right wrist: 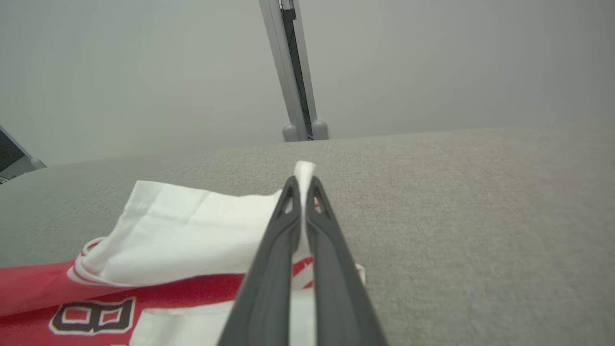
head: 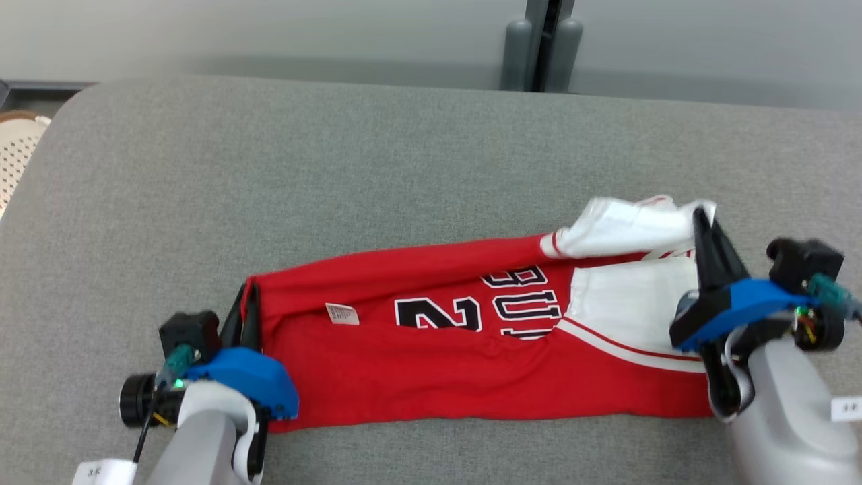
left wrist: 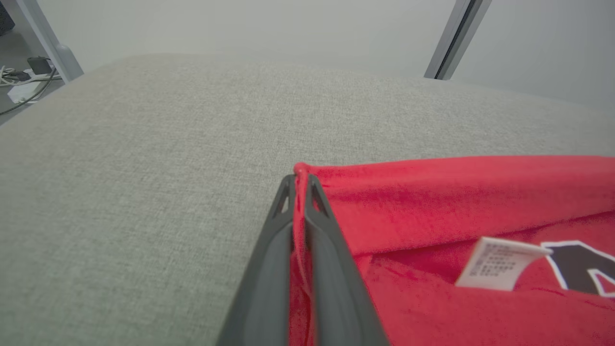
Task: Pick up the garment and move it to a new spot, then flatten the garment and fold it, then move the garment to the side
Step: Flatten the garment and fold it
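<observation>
The left gripper (head: 246, 296) is clamped on the red end of the garment (head: 438, 364), and the right gripper (head: 702, 219) on its white sleeve edge. The garment lies near the robot as a long red band with black lettering on the grey padded table (head: 337, 168). It looks mid-fold: further folds and the move aside are not yet done.

Soft even light, slight blur

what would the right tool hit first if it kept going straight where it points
Probably the grey wall panel behind the table: the right tool, shut on the garment by its white edge, seems pointed nearly level at it. Depth is unclear.
</observation>
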